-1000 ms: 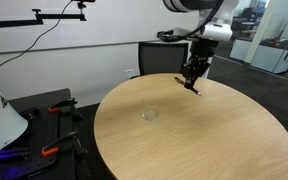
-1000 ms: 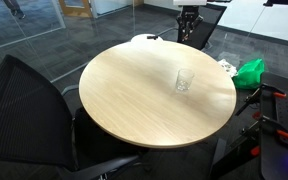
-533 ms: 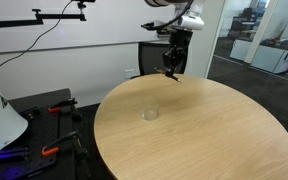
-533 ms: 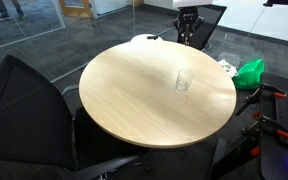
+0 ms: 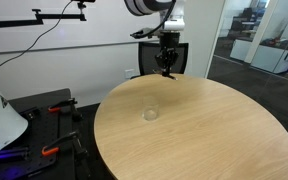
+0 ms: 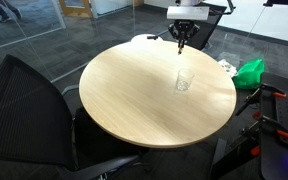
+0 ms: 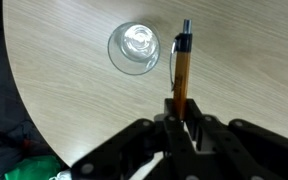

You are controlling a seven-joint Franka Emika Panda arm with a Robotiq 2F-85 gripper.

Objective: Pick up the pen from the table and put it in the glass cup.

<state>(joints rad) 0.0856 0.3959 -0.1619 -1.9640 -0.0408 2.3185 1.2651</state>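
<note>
My gripper point(image 7: 181, 120) is shut on the pen point(image 7: 181, 66), an orange stick with a dark tip that points away from the jaws. In the wrist view the glass cup point(image 7: 135, 47) lies just left of the pen's tip, seen from above on the tan round table point(image 7: 74, 110). In both exterior views the gripper point(image 5: 167, 70) point(image 6: 181, 44) hangs high over the table's far edge. The cup point(image 5: 150, 114) point(image 6: 184, 80) stands upright and empty on the table point(image 5: 204, 135) point(image 6: 134, 100), lower than the gripper and apart from it.
A black office chair point(image 6: 29, 110) stands at the table's near side, another behind the table point(image 5: 149, 55). A green bag point(image 6: 250, 72) lies on the floor beside the table, and red-handled clamps point(image 5: 54, 110) lie on the dark stands. Glass walls stand beyond.
The gripper, holding the pen, has moved sideways toward the cup's side.
</note>
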